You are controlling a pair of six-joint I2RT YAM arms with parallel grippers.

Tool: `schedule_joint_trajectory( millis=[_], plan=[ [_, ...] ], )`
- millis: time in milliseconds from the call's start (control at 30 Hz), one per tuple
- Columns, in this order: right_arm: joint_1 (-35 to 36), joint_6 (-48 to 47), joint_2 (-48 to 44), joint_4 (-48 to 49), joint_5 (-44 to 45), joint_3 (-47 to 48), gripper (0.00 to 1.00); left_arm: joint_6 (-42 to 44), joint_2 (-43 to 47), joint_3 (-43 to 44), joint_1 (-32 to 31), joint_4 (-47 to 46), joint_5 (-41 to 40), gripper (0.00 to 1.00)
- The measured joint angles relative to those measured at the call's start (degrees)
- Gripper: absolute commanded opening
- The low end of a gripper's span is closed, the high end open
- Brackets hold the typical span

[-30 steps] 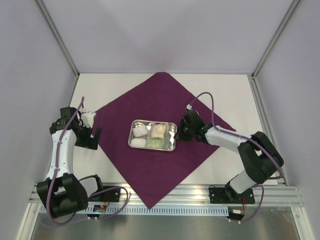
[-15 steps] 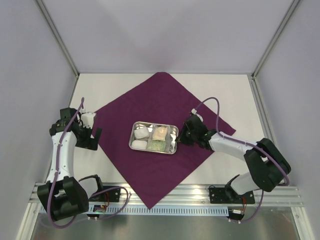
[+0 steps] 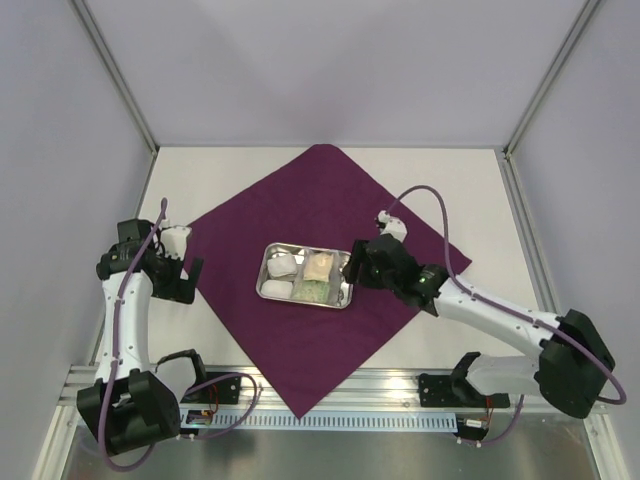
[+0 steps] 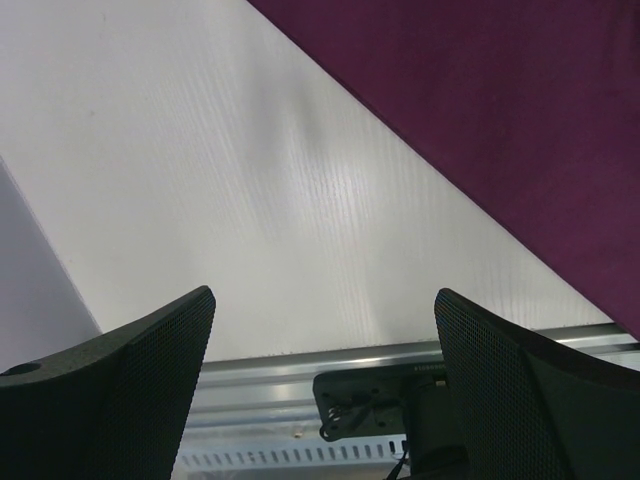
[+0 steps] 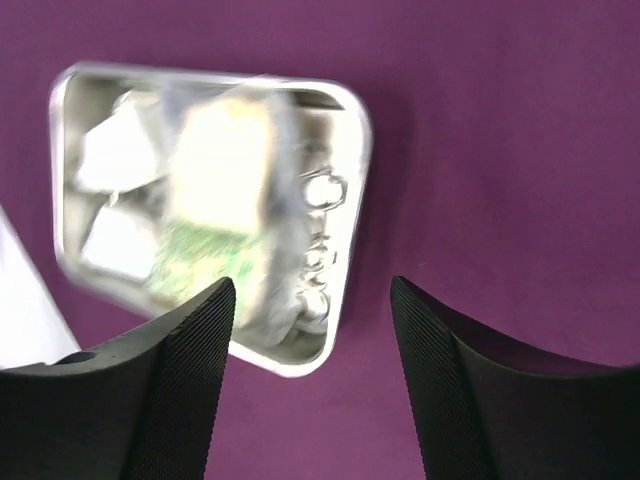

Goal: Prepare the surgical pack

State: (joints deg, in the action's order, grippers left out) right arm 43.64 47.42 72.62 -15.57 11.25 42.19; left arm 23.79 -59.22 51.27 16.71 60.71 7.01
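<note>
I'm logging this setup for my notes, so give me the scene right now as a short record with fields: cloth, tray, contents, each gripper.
cloth: purple cloth spread flat on the white table
tray: steel tray near the cloth's middle
contents: white gauze, packets, metal forceps
left gripper: open, empty, by the cloth's left edge
right gripper: open, empty, over tray's right end

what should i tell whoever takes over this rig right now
Left gripper: jaws open, empty, over the table beside the purple cloth's left edge.
Right gripper: jaws open, empty, above the steel tray's right end.
Things: tray sits mid-cloth holding white gauze, a clear packet and metal forceps.
Done: tray loaded on the cloth.
Left: cloth lies flat, not yet folded over the tray.
</note>
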Motion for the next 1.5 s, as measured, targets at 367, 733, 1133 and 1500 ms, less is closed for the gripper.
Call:
schedule_joint_trajectory(
  millis=[367, 733, 1133, 1500],
  plan=[
    [39.93, -16.20, 7.41, -7.98, 8.35, 11.17, 0.73, 0.15, 3.89, 0.02, 0.00, 4.68, -1.11, 1.00],
    [55.54, -16.39, 25.62, -8.31, 9.03, 18.78, 0.68, 0.92, 9.84, 0.02, 0.00, 8.96, -1.97, 1.00],
    [55.74, -11.58, 27.80, -8.02, 10.62, 16.48, 0.50, 1.95, 13.90, 0.02, 0.00, 11.63, -0.96, 1.00],
    [53.94, -9.97, 27.34, -2.86, 11.15, 14.51, 0.01, 2.03, 14.16, 0.02, 0.00, 11.65, -0.37, 1.00]
  ],
)
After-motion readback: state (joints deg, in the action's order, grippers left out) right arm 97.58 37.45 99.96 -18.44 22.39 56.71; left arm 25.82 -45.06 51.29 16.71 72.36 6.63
